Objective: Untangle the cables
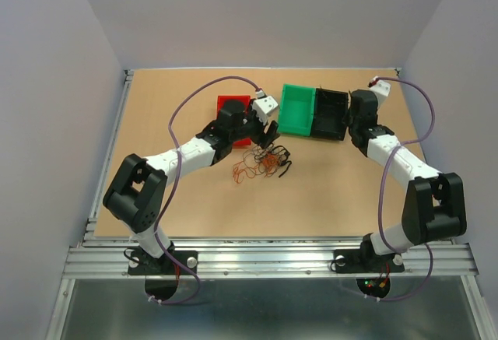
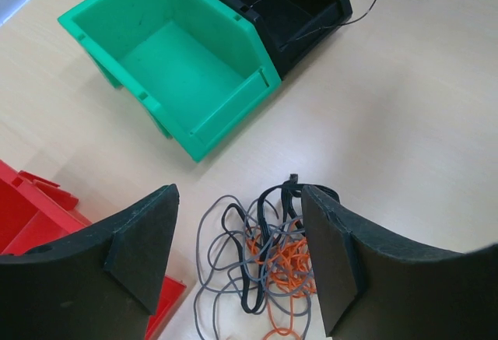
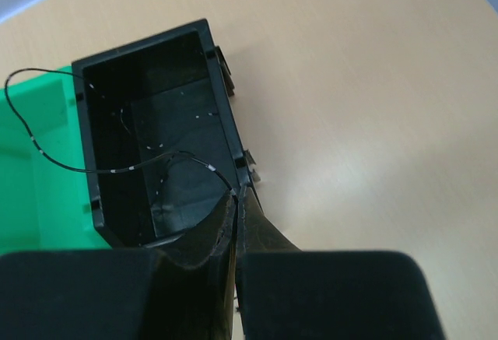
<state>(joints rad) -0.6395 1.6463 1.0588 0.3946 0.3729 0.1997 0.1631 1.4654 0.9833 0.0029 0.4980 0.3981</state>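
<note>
Left tool [image 2: 237,198] is released, jaws spread wide and poised over the cables [image 2: 264,266], a loose tangle of grey, black and orange strands lying on the desk [image 2: 405,106] close to the red bin [image 2: 31,227] and on the near side of the green bin [image 2: 187,68] (whether either finger touches the tangle cannot be told). Right tool [image 3: 236,198] is clenched on a thin black wire [image 3: 78,167] at its very tips, at the right rim of the black bin [image 3: 140,47]. The wire arcs across that bin's open top and out over the green bin set against it.
</note>
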